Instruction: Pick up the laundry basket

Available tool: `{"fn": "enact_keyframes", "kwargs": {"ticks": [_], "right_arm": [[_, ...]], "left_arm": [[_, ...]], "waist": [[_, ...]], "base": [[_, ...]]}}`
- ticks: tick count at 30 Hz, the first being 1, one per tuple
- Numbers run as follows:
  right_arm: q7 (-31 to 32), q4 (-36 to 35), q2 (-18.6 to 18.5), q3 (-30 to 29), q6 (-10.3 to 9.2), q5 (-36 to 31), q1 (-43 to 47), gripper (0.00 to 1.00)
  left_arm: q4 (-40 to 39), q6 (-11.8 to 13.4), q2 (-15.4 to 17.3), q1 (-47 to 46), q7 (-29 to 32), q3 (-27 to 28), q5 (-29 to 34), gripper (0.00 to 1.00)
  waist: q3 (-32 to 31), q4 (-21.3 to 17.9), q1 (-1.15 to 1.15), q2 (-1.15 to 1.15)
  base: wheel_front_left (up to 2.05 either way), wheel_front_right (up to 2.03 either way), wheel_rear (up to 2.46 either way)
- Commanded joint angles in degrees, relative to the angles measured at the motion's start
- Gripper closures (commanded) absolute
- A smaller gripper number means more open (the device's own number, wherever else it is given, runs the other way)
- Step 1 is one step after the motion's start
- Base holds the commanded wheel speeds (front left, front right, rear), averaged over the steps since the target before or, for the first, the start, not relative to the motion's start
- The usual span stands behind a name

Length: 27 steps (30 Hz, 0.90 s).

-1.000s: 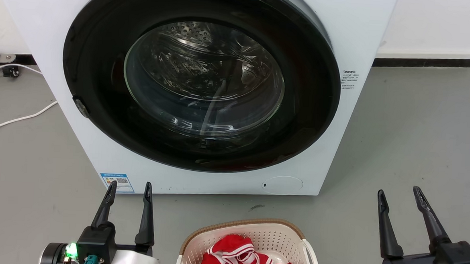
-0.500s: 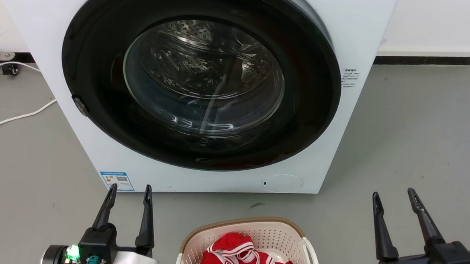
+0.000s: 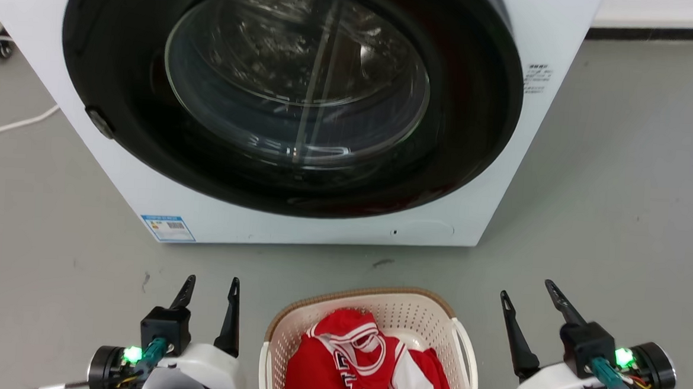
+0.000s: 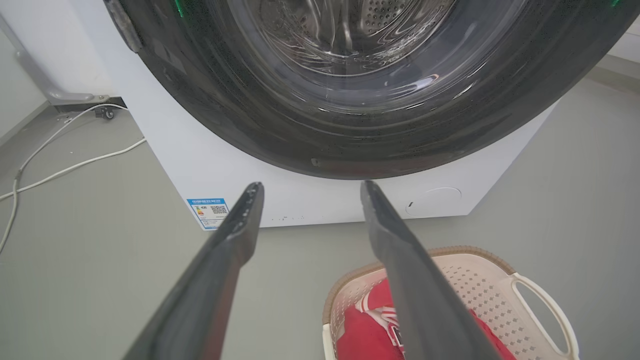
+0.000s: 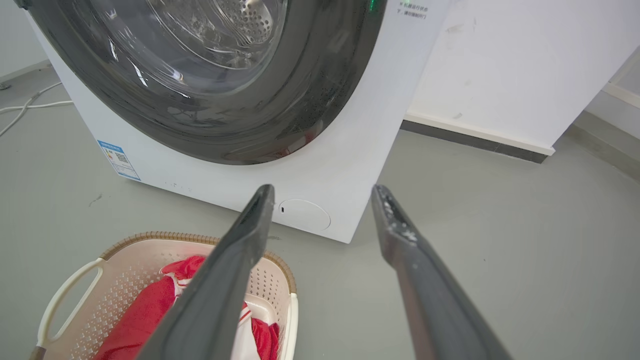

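Note:
The laundry basket [image 3: 402,310] stands on the grey floor at the bottom middle of the head view, cream-white and perforated with a brown woven rim and a white handle on its right side. A red and white garment [image 3: 367,367] lies in it. My left gripper [image 3: 212,287] is open, a little left of the basket, touching nothing. My right gripper [image 3: 527,289] is open, to the basket's right, also apart from it. The left wrist view has the basket [image 4: 480,280] low right of my open left gripper [image 4: 307,187]. The right wrist view has the basket [image 5: 125,260] low left of my open right gripper [image 5: 322,190].
A white washing machine [image 3: 502,167] with a large dark round door [image 3: 292,97] stands just beyond the basket. White cables [image 4: 65,165] run over the floor to the machine's left. A white wall with a dark skirting [image 5: 475,140] is at the right.
The head view has tilted down, so the machine sits higher and the basket shows more. Both grippers have drawn in closer to the basket's sides and stay open.

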Motion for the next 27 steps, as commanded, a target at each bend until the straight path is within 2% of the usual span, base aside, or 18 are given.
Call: {"fn": "enact_keyframes", "kwargs": {"ticks": [1,15,27], "right_arm": [[-0.14,2.11,-0.18,0.23,-0.04,-0.60,-2.17,0.00],[-0.13,24.37,-0.68,2.12,-0.04,-3.94,-15.93,0.00],[-0.13,41.11,-1.13,5.81,-0.04,-2.64,-26.93,0.00]], "left_arm": [[2.52,-0.35,0.09,-1.98,-0.16,-0.11,-0.17,0.00],[28.43,-3.53,0.10,-16.45,-0.15,-3.57,-4.03,0.00],[42.05,-4.39,0.09,-25.28,-0.16,-6.55,-9.13,0.00]], "waist": [[2.51,-0.11,0.00,0.00],[13.88,-0.52,0.00,0.00],[21.71,-0.28,0.00,0.00]], "base": [[0.00,0.00,0.00],[0.00,0.00,0.00],[0.00,0.00,0.00]]}}
